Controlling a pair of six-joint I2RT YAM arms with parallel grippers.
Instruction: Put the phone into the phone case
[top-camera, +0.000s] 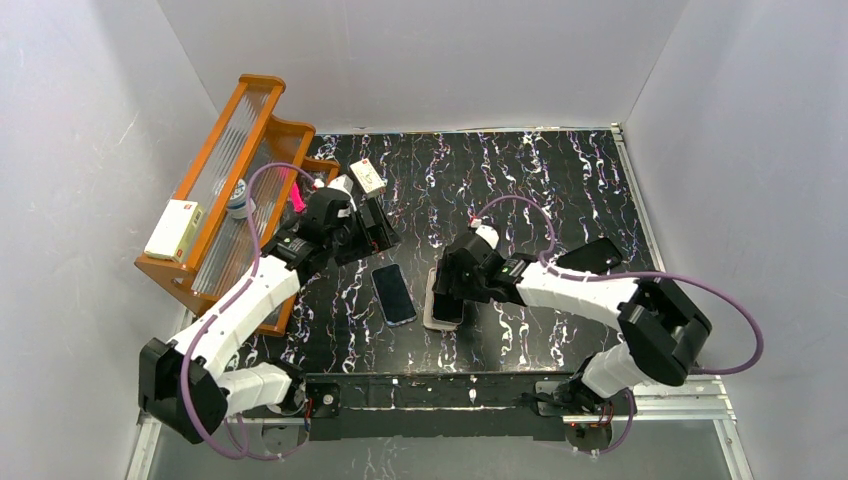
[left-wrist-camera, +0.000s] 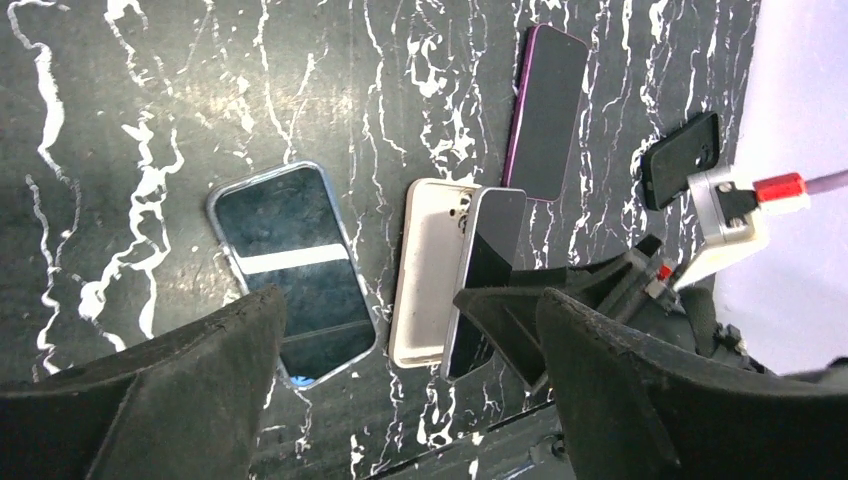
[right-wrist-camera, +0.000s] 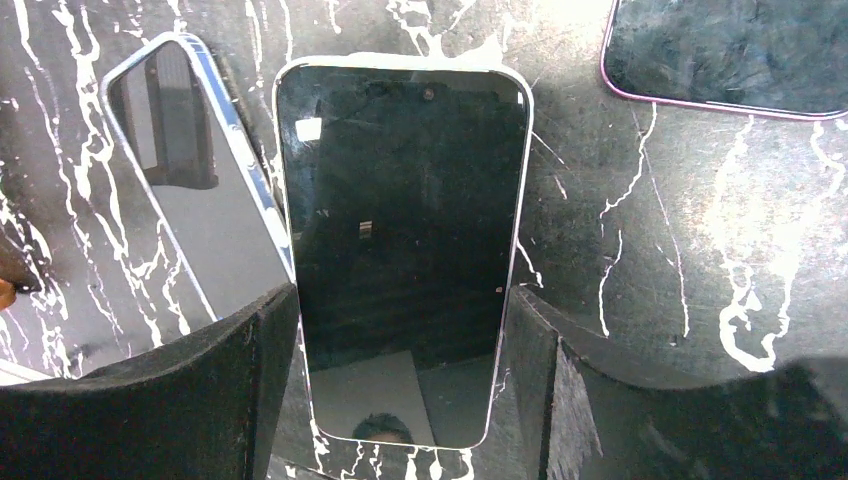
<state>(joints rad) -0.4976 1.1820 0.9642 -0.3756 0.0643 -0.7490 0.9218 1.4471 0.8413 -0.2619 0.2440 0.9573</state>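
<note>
The phone (right-wrist-camera: 400, 230), dark-screened with a pale rim, sits between the fingers of my right gripper (right-wrist-camera: 400, 310), which is shut on its two long edges. In the left wrist view this phone (left-wrist-camera: 488, 270) leans tilted over the white phone case (left-wrist-camera: 430, 270), not yet in it. From above, the right gripper (top-camera: 452, 285) covers most of the case (top-camera: 436, 312). My left gripper (top-camera: 375, 232) hangs open and empty to the left, above the table; its fingers (left-wrist-camera: 200, 380) are spread wide.
A second phone (top-camera: 394, 293) with a clear rim lies left of the case. A purple-edged phone (left-wrist-camera: 548, 110) and a black case (left-wrist-camera: 680, 158) lie farther right. An orange rack (top-camera: 230, 190) with a white box (top-camera: 172, 230) stands at the left; a small white box (top-camera: 367, 176) lies near it.
</note>
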